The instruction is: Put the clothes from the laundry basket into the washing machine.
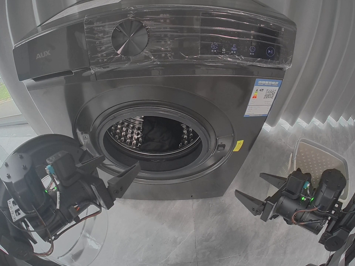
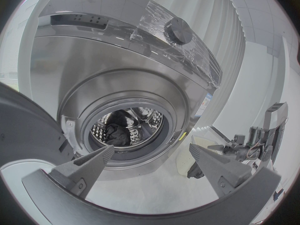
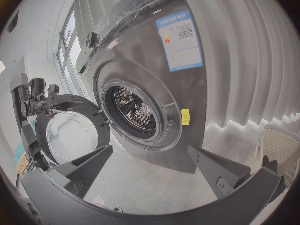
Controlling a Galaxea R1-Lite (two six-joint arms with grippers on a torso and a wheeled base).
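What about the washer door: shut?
No, the door stands swung wide open beside the washing machine, leaving the drum exposed.

Much of the laundry basket (image 1: 318, 156) is hidden behind the right arm (image 1: 329, 193).

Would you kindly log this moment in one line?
washing machine door open | dark garment in drum | left pincer open, empty | right pincer open, empty, near laundry basket

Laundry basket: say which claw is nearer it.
Right. The right claw hangs beside the laundry basket; the left claw is far off, at the open washing machine door.
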